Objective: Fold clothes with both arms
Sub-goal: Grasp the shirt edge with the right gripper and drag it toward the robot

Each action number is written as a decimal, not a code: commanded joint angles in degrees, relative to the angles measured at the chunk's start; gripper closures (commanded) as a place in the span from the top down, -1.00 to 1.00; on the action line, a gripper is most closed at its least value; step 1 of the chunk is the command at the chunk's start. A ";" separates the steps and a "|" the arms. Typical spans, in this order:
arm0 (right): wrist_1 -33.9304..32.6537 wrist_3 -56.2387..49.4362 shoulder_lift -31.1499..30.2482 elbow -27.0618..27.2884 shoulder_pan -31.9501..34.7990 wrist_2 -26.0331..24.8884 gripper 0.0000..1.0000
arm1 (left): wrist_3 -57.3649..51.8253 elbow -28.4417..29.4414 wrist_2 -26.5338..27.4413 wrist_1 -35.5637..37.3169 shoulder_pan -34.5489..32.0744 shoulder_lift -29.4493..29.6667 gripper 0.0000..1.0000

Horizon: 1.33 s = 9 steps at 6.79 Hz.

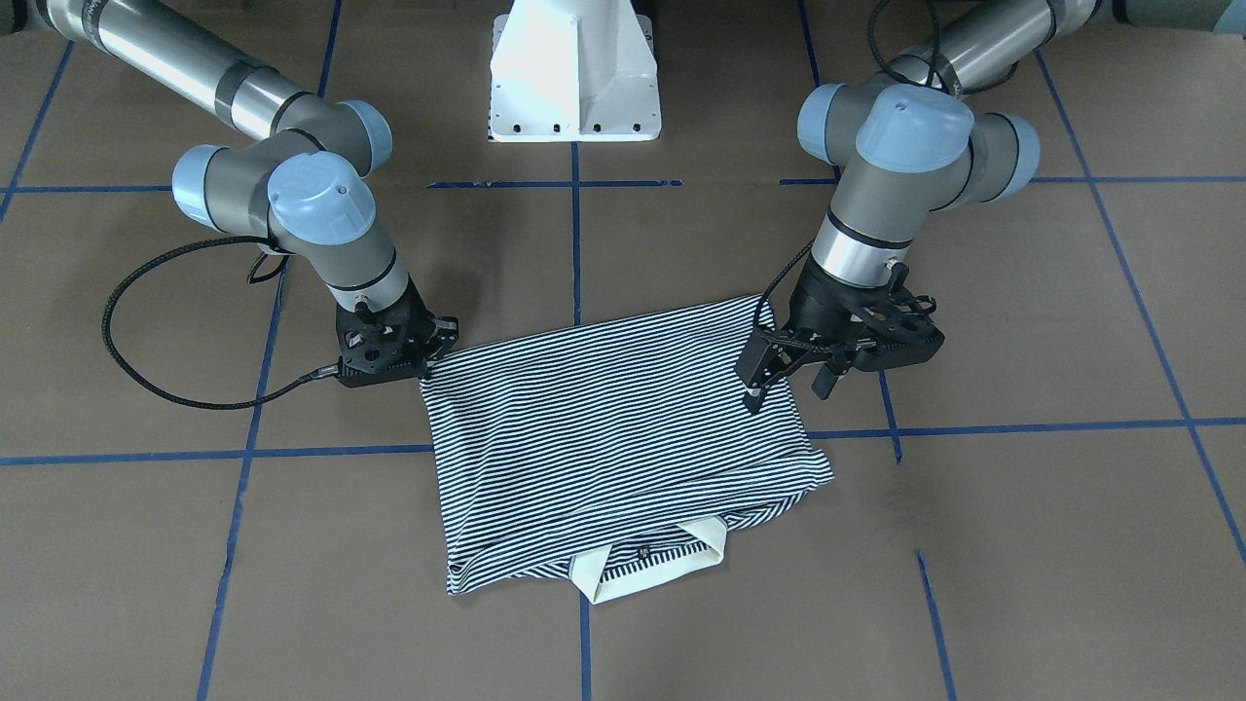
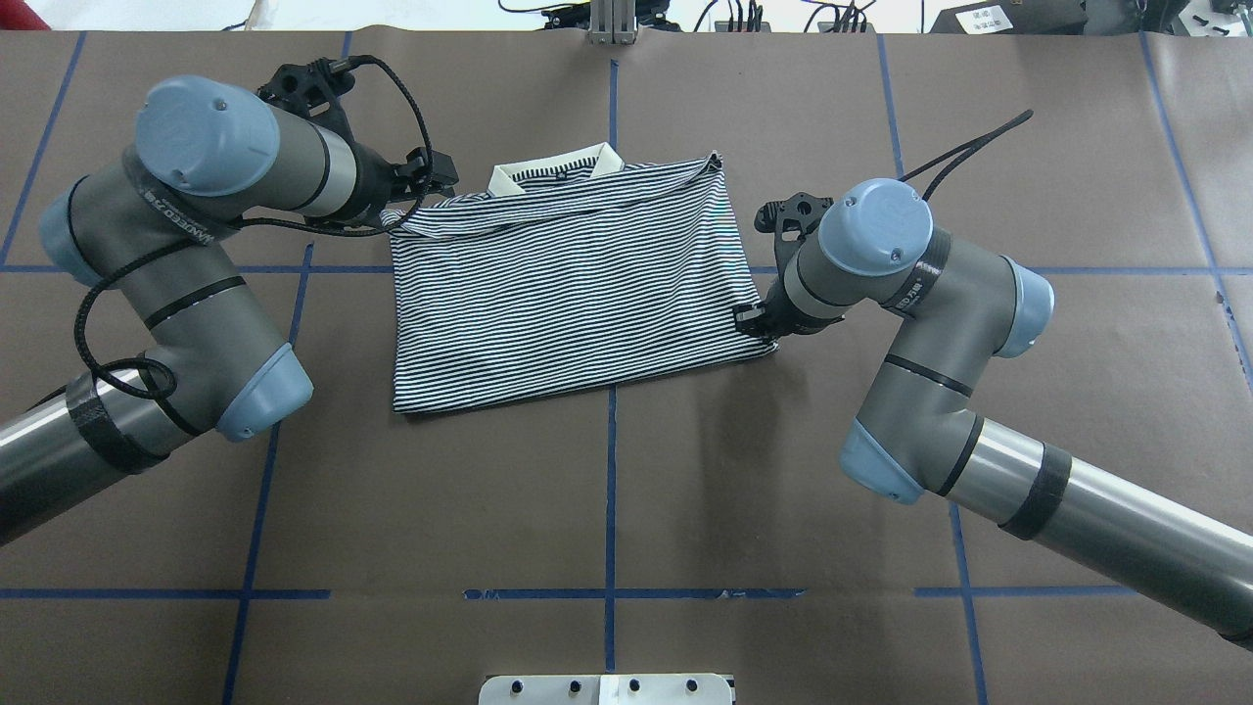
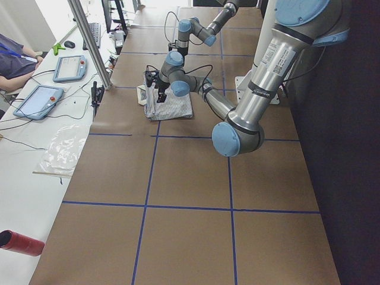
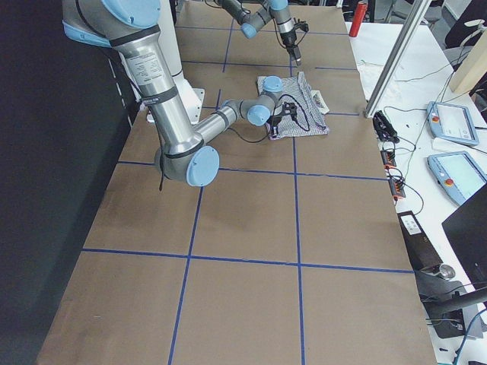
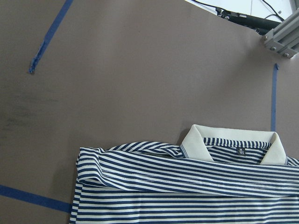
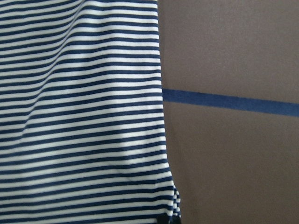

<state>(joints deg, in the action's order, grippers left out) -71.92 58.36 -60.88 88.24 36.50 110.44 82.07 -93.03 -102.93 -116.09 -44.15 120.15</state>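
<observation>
Brown paper-covered table (image 1: 1022, 545), blue tape (image 1: 331, 451) grid on it. White bench (image 3: 24, 160) runs along the table's operator side. On the bench there is a pendant (image 3: 70, 67) lying flat, with a second pendant (image 3: 37, 102) just beside it. A keyboard (image 3: 95, 32) sits further back. A clear plastic bag (image 3: 62, 148) lies flat near the table edge. Red cylinder (image 3: 21, 243) stands upright at the near end of the left view. Metal post (image 3: 89, 44) rises where bench meets table. Person's sleeve (image 3: 15, 53) is by the pendants. Loose cables (image 2: 744, 15) sit past the table's far edge in the overhead view.
</observation>
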 commanded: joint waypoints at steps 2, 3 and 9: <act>0.03 0.70 -5.97 5.76 -0.29 0.04 -1.00 | -0.07 -0.22 -0.08 -0.10 0.03 0.08 1.00; -0.23 0.79 -11.23 11.80 -1.16 0.30 -1.00 | -0.07 -0.22 -0.08 -0.10 0.03 0.08 1.00; 0.29 15.99 -38.43 39.01 -19.69 7.42 -1.00 | 0.89 -2.41 -0.08 0.07 1.70 0.08 1.00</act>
<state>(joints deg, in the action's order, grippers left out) -71.69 71.59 -97.76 125.22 21.18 117.55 82.37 -95.06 -102.92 -116.05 -42.80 120.20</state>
